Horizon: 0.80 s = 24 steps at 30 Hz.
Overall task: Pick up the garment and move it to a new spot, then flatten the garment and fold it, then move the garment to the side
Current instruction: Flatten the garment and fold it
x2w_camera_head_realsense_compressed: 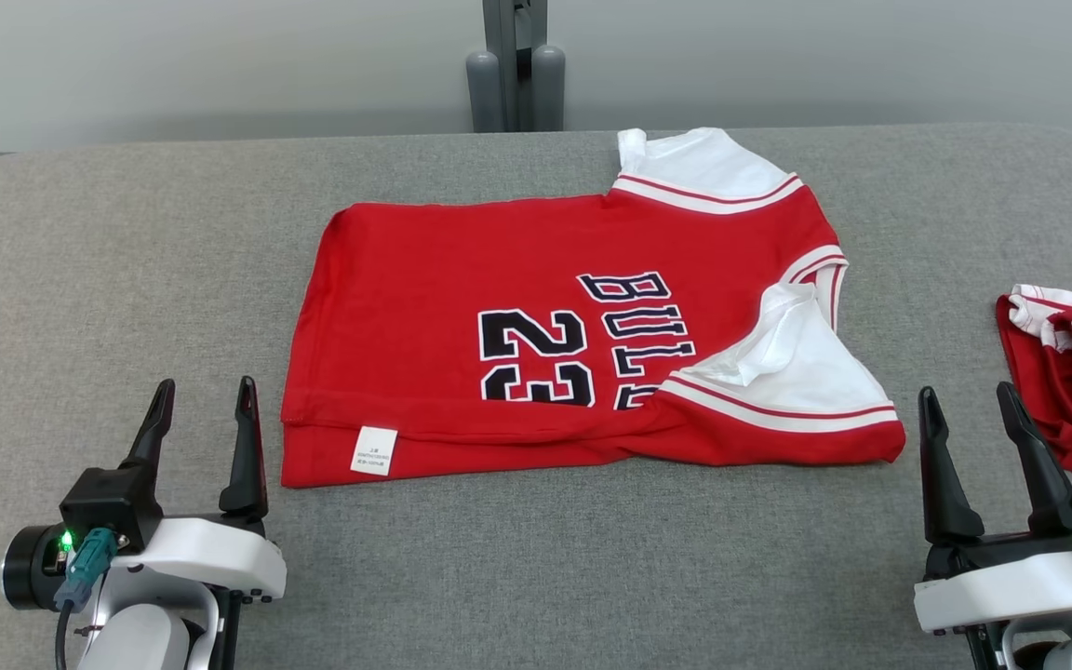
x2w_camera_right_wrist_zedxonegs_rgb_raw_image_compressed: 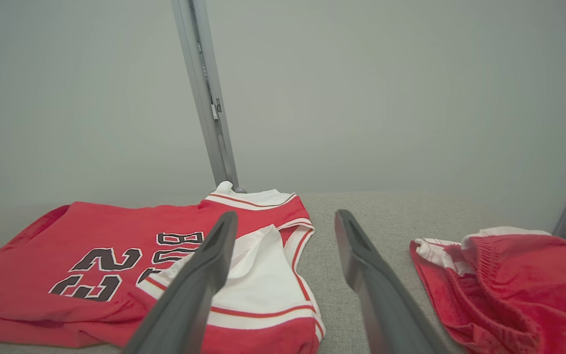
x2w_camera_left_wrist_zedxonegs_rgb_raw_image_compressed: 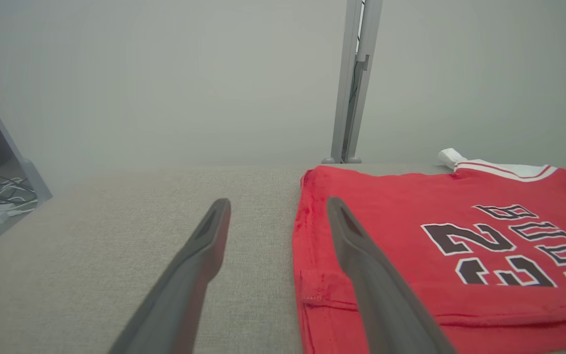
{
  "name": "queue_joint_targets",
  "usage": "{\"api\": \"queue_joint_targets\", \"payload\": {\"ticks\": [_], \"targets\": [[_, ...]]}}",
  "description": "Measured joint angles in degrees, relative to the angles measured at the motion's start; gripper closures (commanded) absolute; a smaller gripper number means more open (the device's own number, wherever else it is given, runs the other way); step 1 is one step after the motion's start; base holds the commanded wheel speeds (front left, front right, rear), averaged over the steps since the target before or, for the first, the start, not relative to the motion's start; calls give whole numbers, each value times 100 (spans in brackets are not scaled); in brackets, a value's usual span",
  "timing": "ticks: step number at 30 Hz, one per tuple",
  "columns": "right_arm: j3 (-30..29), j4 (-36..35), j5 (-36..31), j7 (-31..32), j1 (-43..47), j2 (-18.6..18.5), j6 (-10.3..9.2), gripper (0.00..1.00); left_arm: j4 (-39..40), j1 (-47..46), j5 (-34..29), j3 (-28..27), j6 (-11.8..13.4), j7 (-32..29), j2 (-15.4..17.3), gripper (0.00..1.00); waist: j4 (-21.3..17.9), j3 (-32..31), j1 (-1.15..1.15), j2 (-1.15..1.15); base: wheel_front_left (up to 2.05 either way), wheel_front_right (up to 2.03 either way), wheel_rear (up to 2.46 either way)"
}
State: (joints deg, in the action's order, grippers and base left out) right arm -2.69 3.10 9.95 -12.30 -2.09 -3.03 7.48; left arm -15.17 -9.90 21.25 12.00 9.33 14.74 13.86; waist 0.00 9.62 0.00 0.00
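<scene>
The red shirt (x2w_camera_head_realsense_compressed: 536, 354) lay in the middle of the frame on the grey table (x2w_camera_head_realsense_compressed: 127, 261). The left claw (x2w_camera_head_realsense_compressed: 205, 384), at the lower left, and the right claw (x2w_camera_head_realsense_compressed: 965, 392), at the lower right, were both spread wide and held nothing. The shirt looked soft, light and floppy, so it would sag. Pinching its two near corners seemed best.

Red jersey (x2w_camera_head_realsense_compressed: 462, 279): "23", partial "BULL".
</scene>
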Motion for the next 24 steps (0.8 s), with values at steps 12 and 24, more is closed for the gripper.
{"api": "queue_joint_targets", "payload": {"ticks": [12, 24], "targets": [[4, 40, 56, 29, -6, 14, 0, 0, -76, -5, -35, -5, -12, 10, -11, 0, 31, 15, 0, 0, 0, 0, 0], [-33, 1013, -90, 320, -503, 18, 0, 0, -419, -78, 121, 222, -186, -571, -41, 0, 51, 353, 0, 0, 0, 0, 0]]}}
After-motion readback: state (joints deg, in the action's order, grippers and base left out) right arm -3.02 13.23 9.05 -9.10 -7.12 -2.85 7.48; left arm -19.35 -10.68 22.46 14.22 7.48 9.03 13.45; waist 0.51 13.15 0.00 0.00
